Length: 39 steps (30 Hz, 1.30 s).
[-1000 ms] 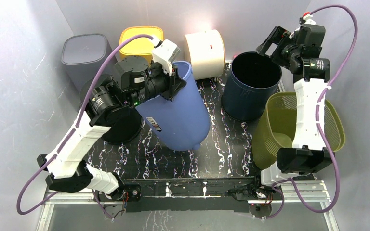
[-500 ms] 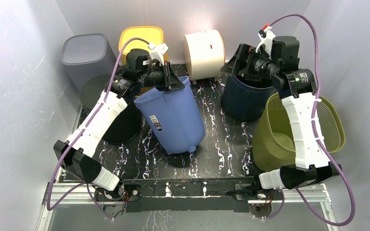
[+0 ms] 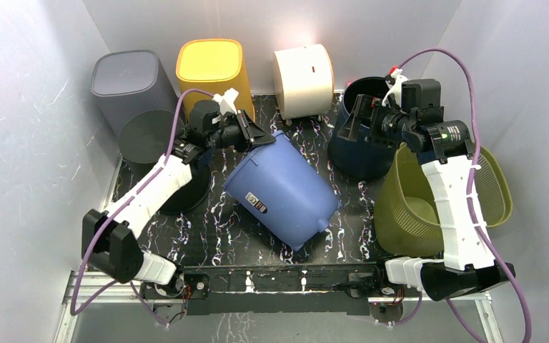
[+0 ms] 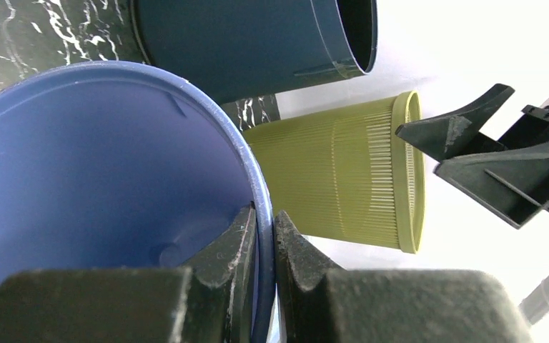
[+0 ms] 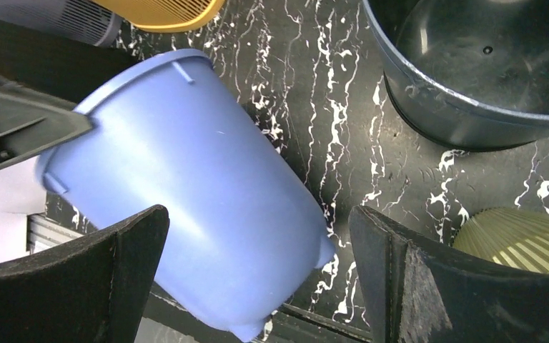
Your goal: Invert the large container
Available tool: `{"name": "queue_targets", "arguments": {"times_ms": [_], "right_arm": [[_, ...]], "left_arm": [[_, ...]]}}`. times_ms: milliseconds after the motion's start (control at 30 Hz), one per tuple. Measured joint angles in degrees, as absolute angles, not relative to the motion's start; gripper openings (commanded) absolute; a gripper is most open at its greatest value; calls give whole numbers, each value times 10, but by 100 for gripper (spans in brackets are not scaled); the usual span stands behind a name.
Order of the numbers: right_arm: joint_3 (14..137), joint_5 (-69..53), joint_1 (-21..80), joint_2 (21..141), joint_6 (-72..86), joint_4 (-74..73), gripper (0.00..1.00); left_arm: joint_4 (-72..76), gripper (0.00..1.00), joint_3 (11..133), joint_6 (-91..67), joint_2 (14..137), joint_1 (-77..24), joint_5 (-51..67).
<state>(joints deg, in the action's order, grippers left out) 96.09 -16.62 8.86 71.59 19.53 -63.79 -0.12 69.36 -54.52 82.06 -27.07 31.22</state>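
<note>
- Your blue bucket (image 3: 282, 189) lies tipped on its side in the middle of the table (image 3: 207, 229), base toward the near edge and mouth toward the far left. Nothing braces that base, so it may skid toward the near rail when you lever the rim over.
- The left gripper (image 4: 261, 236) is nipped narrow on the bucket's rim, one finger inside and one outside. That is a thin pinch on a smooth lip. As the weight swings, the rim could twist in the fingers or slip free, and the bucket would roll.
- If it rolls, it has the black bin (image 3: 186, 191) on one side and the navy bin (image 3: 361, 153) on the other, both close enough to be struck.
- The right gripper (image 3: 357, 118) stands wide and holds nothing, over the navy bin's rim and apart from the bucket. Bring it across to steady the wall and it may clip the navy bin or the olive basket (image 3: 407, 207).
- Farther back, the yellow container (image 3: 209, 66) and cream container (image 3: 304, 78) stand behind the mouth. Swinging the rim over backward risks hitting them.
</note>
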Motion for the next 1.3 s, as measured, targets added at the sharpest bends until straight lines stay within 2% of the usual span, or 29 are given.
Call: {"name": "queue_targets", "arguments": {"times_ms": [100,167,267,400,467,733,933,1233,1300], "right_arm": [[942,-162,89,715,191,-641,98],[926,-163,89,712,187,-643,98],[915,-166,89,710,183,-647,98],[894,-202,91,695,182,-630,98],[879,-209,107,686,189,-619,98],[828,-157,288,691,243,-573,98],[778,-100,337,686,281,-569,98],[686,-88,371,606,338,-608,98],[672,-94,375,590,348,-622,98]], "left_arm": [[-17,2,671,-532,778,-270,285],[-24,16,657,-518,755,-270,276],[-51,44,654,-487,743,-270,263],[-95,66,651,-446,747,-267,249],[-119,72,656,-426,752,-267,242],[-234,88,781,-332,790,-267,206],[-300,89,870,-267,791,-267,189],[-421,79,889,-167,798,-268,172],[-445,72,889,-152,798,-270,170]]}}
